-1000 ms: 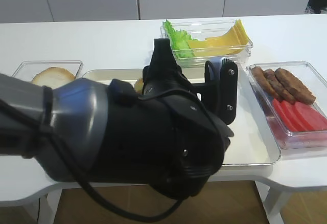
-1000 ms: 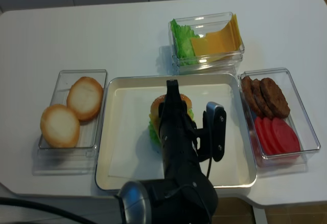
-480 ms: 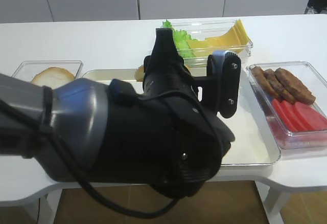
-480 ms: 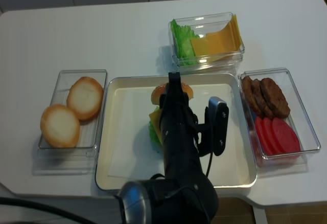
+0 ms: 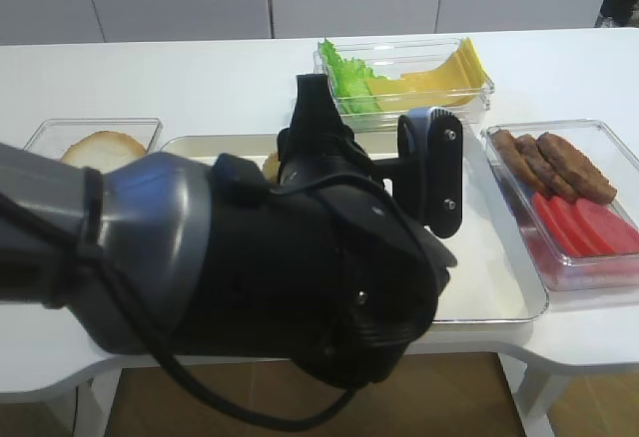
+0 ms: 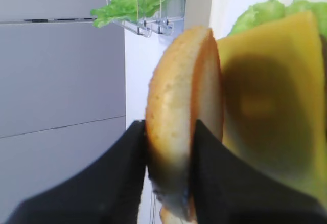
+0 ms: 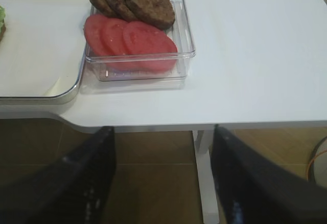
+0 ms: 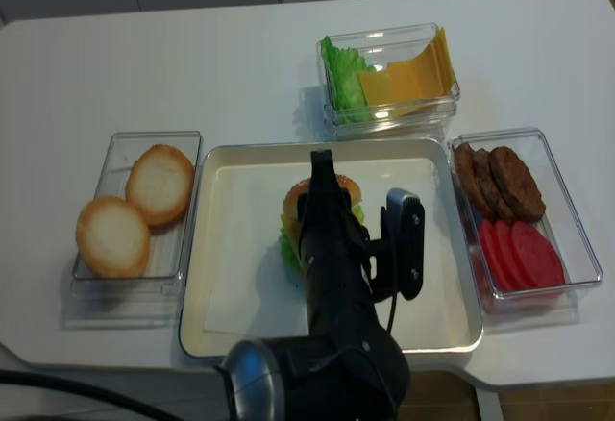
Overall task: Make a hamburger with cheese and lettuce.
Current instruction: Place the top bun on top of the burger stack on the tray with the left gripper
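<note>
Golden-brown and glossy, looking light and a little soft: judging so of the bun top. Being clenched on its thin edge by the left pincer, with one finger on each face. Tilting only a little, lying nearly flat. Hanging just above the yellow cheese, maybe touching it; cannot tell which. Probably yielding under pressure, so needing only a mild grip, and likely denting under a harder squeeze. Maybe slipping if taken on the shiny dome; gripping across the rim, as now, seeming safer.

Waiting below for this last layer, as the hamburger, in the middle of the pale tray. Being mostly hidden behind the arm in both high views. Showing from the wrist as frilly lettuce spreading out from under the flat cheese square. Appearing thin and floppy in both layers, so probably shifting if pushed sideways. Calling, by this judgement, for lowering straight down and letting go gently.

Going outward from the tray:
- behind it, standing as a clear box of loose leaves and cheese slices;
- to the left, lying as two pale bun halves;
- to the right, lying as patties and tomato slices in another box.

Resting all on the white surface. Hanging released past its edge, near the tomato box, with fingers wide apart and grasping nothing: so for the right pincer.
</note>
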Controlling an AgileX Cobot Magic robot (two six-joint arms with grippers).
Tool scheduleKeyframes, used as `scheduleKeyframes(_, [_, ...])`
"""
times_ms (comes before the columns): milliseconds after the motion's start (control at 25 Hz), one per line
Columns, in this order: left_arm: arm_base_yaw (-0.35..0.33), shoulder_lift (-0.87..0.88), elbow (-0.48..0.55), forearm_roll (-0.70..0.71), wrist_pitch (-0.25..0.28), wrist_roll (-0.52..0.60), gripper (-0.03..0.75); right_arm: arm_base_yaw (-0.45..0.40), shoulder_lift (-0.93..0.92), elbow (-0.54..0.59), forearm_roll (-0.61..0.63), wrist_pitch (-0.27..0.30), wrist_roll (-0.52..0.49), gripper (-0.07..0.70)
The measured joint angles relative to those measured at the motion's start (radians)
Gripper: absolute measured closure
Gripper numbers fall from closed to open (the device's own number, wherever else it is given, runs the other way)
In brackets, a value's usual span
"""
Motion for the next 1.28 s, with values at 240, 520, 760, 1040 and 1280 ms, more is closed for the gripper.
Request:
scheduleKeyframes(240, [0.006, 0.000, 0.000, 0.000, -0.013, -0.009, 0.533, 0.000, 0.000, 0.000, 0.000, 0.000, 0.002, 0.181])
scheduleKeyframes(520, [0.014, 0.000, 0.000, -0.002, -0.013, -0.009, 0.533, 0.000, 0.000, 0.000, 0.000, 0.000, 0.002, 0.181])
scheduleKeyframes(760, [0.014, 0.000, -0.002, -0.019, -0.013, -0.011, 0.533, 0.000, 0.000, 0.000, 0.000, 0.000, 0.002, 0.181])
scheduleKeyframes(1040, [0.014, 0.000, -0.002, -0.028, -0.013, -0.014, 0.515, 0.000, 0.000, 0.000, 0.000, 0.000, 0.006, 0.181])
scheduleKeyframes(1280, [0.014, 0.000, -0.002, -0.046, -0.013, -0.014, 0.464, 0.000, 0.000, 0.000, 0.000, 0.000, 0.006, 0.181])
